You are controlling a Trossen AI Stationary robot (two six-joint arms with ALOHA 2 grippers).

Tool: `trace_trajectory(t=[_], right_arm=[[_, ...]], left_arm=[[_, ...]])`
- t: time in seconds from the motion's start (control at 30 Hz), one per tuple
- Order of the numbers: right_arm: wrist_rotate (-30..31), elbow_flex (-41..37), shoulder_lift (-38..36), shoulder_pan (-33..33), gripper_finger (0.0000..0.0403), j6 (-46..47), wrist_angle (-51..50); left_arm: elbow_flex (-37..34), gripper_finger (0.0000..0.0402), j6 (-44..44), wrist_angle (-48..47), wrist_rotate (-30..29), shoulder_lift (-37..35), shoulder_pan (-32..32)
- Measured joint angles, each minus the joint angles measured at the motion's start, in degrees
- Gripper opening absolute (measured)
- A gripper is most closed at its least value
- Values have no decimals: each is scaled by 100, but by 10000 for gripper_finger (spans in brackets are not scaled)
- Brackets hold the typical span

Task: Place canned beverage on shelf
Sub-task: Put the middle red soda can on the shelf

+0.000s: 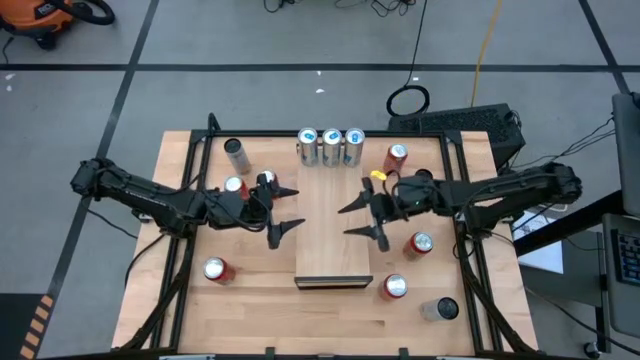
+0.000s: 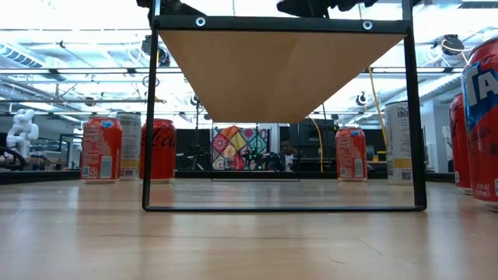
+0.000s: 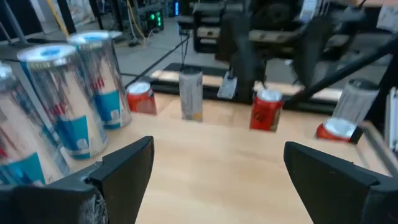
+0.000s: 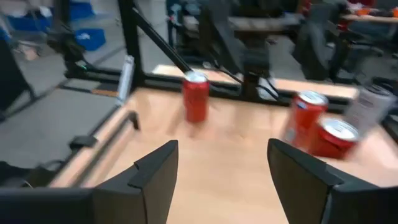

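The shelf [image 1: 335,250] is a long pale wood panel in the middle of the table; the low view shows it from below [image 2: 280,70] on a black frame. Three silver-blue cans [image 1: 330,147] stand upright on its far end; they also show in the left wrist view [image 3: 62,93]. My left gripper [image 1: 298,209] is open and empty at the shelf's left edge. My right gripper [image 1: 343,220] is open and empty over the shelf's middle, facing the left one. The wrist views show open, empty fingers on the left [image 3: 211,168] and on the right [image 4: 221,168].
Loose cans stand on the tabletop around the shelf: red ones at the far right [image 1: 396,157], right [image 1: 420,244], near right [image 1: 395,287], near left [image 1: 216,269] and by the left arm [image 1: 235,186]. Silver cans stand at the far left [image 1: 237,155] and the near right [image 1: 440,309].
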Motion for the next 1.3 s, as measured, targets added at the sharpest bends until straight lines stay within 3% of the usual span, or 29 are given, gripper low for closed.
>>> trace_trajectory(t=[0.57,0.77,0.93,1.3], right_arm=[[4,0,1237,579,216,467,1906],[647,0,1365,708,216,676,2036],[748,0,1364,832,216,846,2148],[754,0,1360,919,216,1338,2575]], left_arm=[[0,361,-99,81,-58,799,-16],[4,361,-250,-55,-49,672,-105],[15,361,-691,-1182,198,295,-559],[15,361,-1288,-2285,-741,-348,-1707]])
